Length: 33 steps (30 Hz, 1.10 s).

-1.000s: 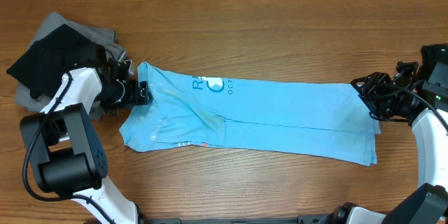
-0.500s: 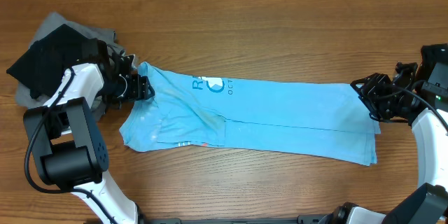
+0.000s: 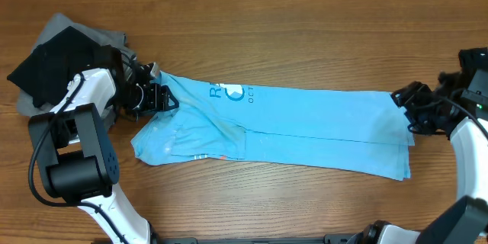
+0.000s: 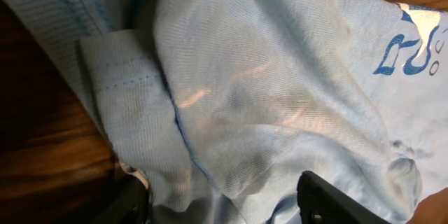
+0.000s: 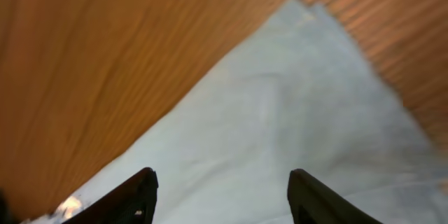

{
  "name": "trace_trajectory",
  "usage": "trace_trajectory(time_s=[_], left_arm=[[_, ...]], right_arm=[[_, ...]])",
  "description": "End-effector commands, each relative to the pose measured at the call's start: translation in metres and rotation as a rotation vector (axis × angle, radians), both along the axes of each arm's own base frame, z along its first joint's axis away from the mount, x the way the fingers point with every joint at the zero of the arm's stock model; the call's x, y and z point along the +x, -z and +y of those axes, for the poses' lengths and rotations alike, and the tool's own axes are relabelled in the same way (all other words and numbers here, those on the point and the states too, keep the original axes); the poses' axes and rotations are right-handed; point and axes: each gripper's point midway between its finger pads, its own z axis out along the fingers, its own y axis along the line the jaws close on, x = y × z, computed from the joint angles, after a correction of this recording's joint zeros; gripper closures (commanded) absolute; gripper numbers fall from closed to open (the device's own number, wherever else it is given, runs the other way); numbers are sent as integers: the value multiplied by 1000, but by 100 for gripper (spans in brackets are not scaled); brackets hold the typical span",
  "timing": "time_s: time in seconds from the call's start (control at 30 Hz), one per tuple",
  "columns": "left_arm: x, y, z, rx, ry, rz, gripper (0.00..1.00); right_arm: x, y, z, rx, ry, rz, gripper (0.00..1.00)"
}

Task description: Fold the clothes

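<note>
Both arms bent inward: left gripper (image 3: 158, 96), jaws parted, low over the collar end of the T-shirt (image 3: 305, 126); right gripper (image 3: 402, 109), jaws parted, at the opposite end.

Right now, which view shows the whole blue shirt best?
The overhead view: the shirt lies there from end to end, long across the table. The left wrist view shows only creased cloth and part of the lettering; the right wrist view, only one plain corner.

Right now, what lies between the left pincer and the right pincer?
The sky-blue T-shirt, laid lengthwise on the wooden table, fills the whole stretch from the left pincer to the right pincer. The overhead view shows it.
</note>
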Motion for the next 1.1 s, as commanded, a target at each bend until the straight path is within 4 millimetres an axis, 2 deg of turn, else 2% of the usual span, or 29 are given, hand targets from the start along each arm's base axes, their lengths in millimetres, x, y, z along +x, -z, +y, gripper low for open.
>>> trace_trajectory(time_s=[0.0, 0.03, 0.13, 0.23, 0.37, 0.53, 0.63, 0.77, 0.87, 1.07], left_arm=[[-46, 50, 5, 75, 9, 211, 10], [-45, 49, 5, 68, 6, 210, 0], [-44, 40, 4, 30, -4, 213, 0], [-39, 22, 9, 26, -11, 208, 0], [-23, -15, 13, 42, -16, 139, 0], [-12, -70, 15, 61, -24, 51, 0], [-12, -98, 15, 65, -27, 33, 0], [-14, -125, 16, 74, -28, 12, 0], [-9, -132, 17, 80, -29, -17, 0], [-7, -133, 17, 82, -29, -26, 0]], right_arm=[[-8, 23, -30, -37, 77, 89, 35], [-11, 32, -35, -23, 95, 115, 34], [-19, 53, -50, -3, 116, 164, 29], [-22, 63, -64, 12, 140, 166, 28], [-18, 65, -74, 8, 70, 104, 28], [-25, 82, -82, 2, 29, 126, 27], [-27, 94, -72, 46, -34, 134, 27], [-33, 107, -45, 133, -143, 160, 27], [-39, 113, -31, 168, -175, 203, 30], [-48, 114, -17, 191, -222, 249, 48]])
